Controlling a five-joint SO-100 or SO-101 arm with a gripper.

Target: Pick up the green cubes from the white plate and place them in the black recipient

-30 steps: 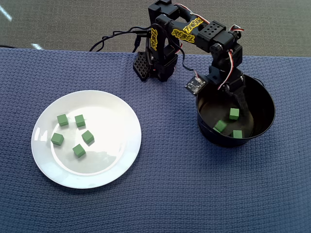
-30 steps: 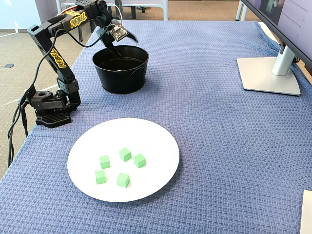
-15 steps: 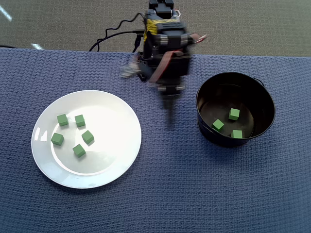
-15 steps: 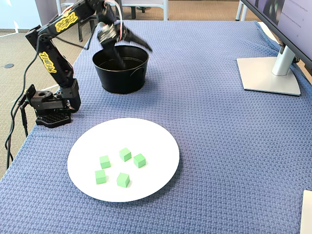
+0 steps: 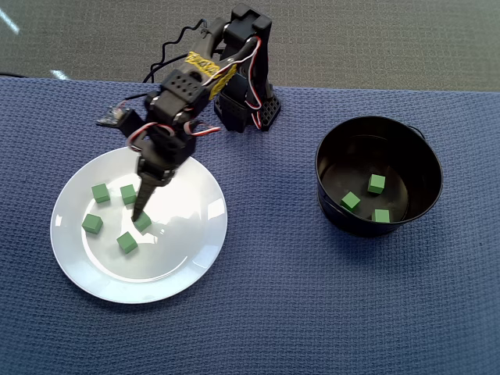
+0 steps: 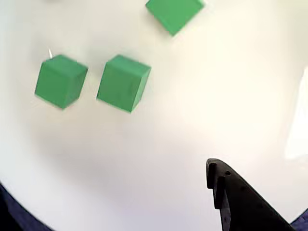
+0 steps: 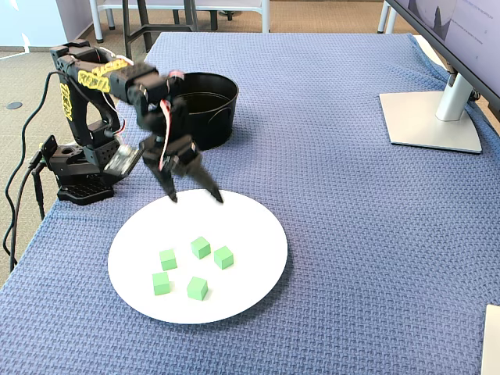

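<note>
Green cubes point(image 7: 201, 248) below spread, empty jaws

Hidden and cropped parts

In the overhead view the black end effector point(image 5: 141, 212) partly covers one small matte green cube point(image 5: 144, 222); the wrist view crops another green cube point(image 6: 174, 13) at its top edge.

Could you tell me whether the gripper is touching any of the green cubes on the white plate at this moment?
Apart. In the fixed view the open gripper hangs over the white plate's far rim, with bare plate between it and the green cubes.
</note>
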